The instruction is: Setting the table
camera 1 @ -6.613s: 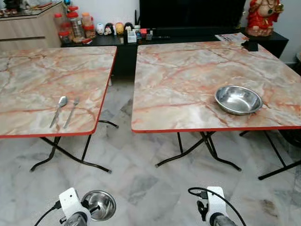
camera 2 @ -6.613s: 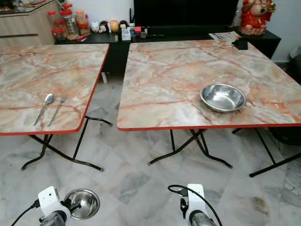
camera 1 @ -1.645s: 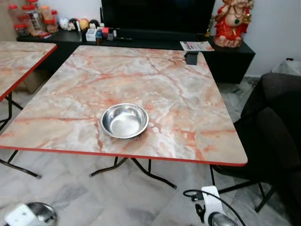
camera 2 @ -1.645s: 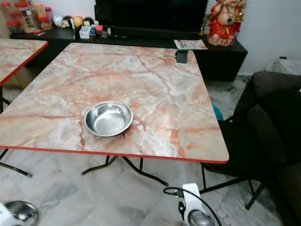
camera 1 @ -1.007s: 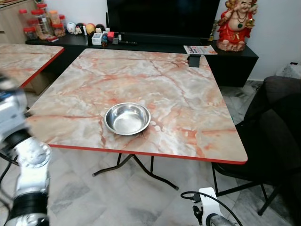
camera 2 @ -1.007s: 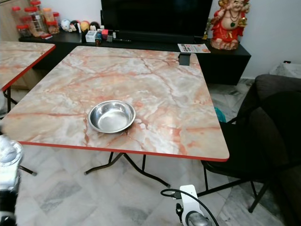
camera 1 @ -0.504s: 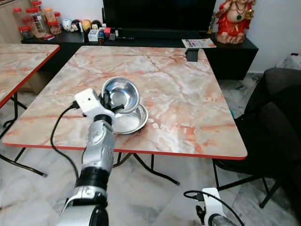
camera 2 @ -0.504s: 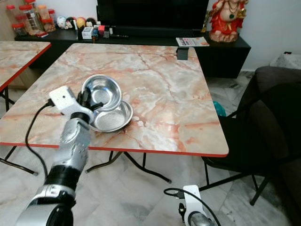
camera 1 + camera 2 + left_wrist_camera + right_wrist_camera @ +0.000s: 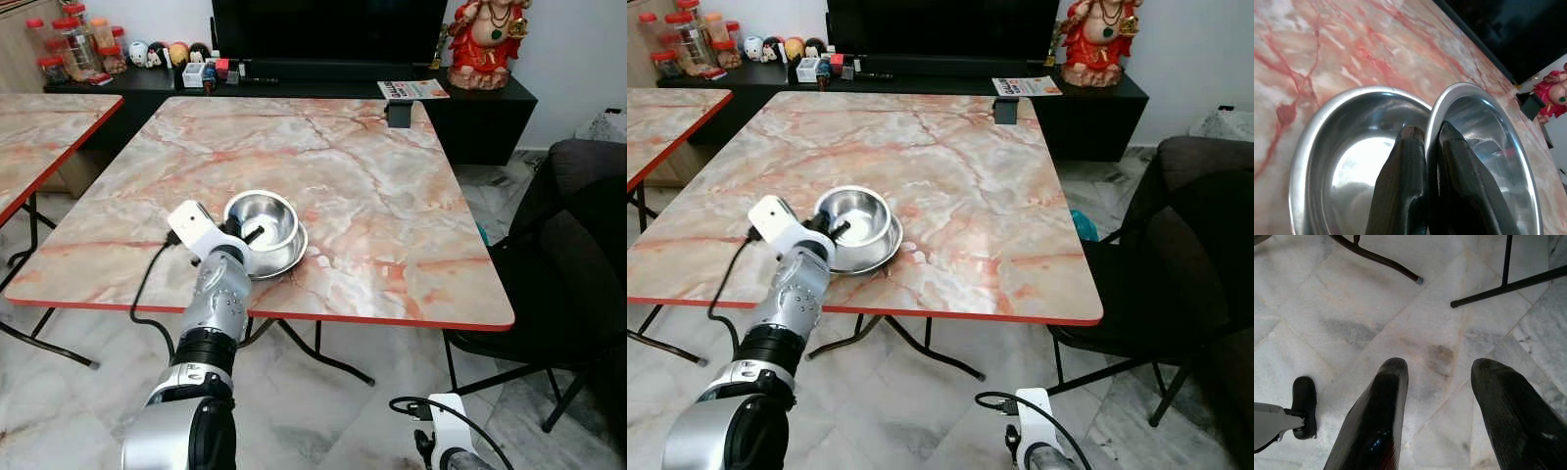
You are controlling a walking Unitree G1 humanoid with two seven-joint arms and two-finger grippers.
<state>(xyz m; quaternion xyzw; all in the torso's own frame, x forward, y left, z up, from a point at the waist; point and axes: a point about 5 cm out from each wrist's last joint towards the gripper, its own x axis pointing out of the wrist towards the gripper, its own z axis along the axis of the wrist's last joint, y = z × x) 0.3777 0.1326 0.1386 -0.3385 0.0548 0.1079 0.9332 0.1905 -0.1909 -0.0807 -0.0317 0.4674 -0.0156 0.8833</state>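
Steel bowl [image 9: 261, 217], light but slick, is pinched at its rim by left gripper [image 9: 1431, 139], over 2nd bowl [image 9: 1352, 161]; right gripper [image 9: 1437, 387] hangs spread apart.

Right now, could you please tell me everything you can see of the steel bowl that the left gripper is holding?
The held bowl is round, shiny bare metal with a rolled rim, and looks empty. It is tilted, with its lower part inside the second steel bowl that lies near the front edge of the marble-patterned table. The left gripper is shut on its rim, one black finger inside the bowl and one outside. Whether it rests fully in the lower bowl cannot be told.
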